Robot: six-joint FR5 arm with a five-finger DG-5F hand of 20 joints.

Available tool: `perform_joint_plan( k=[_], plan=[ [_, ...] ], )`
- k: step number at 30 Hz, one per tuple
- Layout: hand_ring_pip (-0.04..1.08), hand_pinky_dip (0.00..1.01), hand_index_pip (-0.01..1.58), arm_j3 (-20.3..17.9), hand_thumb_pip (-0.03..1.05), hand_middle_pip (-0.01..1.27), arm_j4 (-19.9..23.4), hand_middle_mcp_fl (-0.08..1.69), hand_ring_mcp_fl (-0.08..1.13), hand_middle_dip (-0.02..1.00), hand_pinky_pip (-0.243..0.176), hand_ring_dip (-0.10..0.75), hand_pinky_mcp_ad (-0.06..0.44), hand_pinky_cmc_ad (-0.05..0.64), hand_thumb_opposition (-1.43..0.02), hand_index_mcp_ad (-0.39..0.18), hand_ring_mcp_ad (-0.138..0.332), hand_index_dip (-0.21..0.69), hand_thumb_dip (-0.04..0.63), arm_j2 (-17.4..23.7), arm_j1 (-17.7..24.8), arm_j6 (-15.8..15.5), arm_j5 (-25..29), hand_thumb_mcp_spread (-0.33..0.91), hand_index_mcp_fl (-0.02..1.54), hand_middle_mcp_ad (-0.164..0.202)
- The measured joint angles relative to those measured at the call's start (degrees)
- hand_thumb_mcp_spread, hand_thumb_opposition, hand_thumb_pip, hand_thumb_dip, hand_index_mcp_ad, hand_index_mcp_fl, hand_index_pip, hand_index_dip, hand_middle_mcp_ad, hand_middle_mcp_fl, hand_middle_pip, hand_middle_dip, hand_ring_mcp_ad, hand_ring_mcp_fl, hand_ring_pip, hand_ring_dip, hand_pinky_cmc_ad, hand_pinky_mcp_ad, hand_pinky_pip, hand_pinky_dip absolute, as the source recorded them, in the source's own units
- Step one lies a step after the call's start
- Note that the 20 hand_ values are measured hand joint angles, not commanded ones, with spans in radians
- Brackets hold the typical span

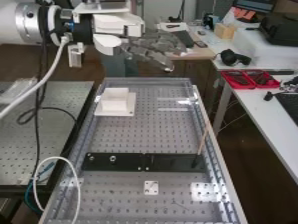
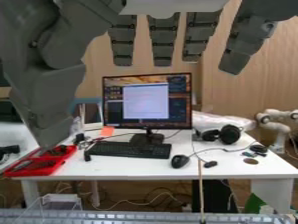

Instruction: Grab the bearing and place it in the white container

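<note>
Since the hand (image 1: 151, 49) is hanging up past the white container (image 1: 115, 103), fingers straight and gripping nothing, you're probably finishing, so you're wanting to check inside for the bearing.

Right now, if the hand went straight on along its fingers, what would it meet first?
Probably the white desk or the monitor on it, across an open gap; the hand sits well above the table under it.
</note>
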Motion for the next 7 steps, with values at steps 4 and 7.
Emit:
perform_joint_plan(
  k=[4, 7],
  plan=[
    [0.08, 0.29, 0.12, -0.47, 0.48, 0.13, 0.07, 0.00, 0.00, 0.20, -0.094, 0.080, 0.281, 0.380, -0.73, -0.134, 0.119, 0.279, 0.204, 0.67, -0.41, -0.18, -0.69, 0.32, 0.06, 0.082],
    [0.08, 0.29, 0.12, -0.77, 0.48, 0.13, 0.26, 0.00, 0.00, 0.20, -0.094, 0.080, 0.281, 0.379, -0.73, -0.134, 0.115, 0.279, 0.204, 1.12, -0.49, -0.16, -0.55, 0.32, 0.06, 0.082]
  ],
)
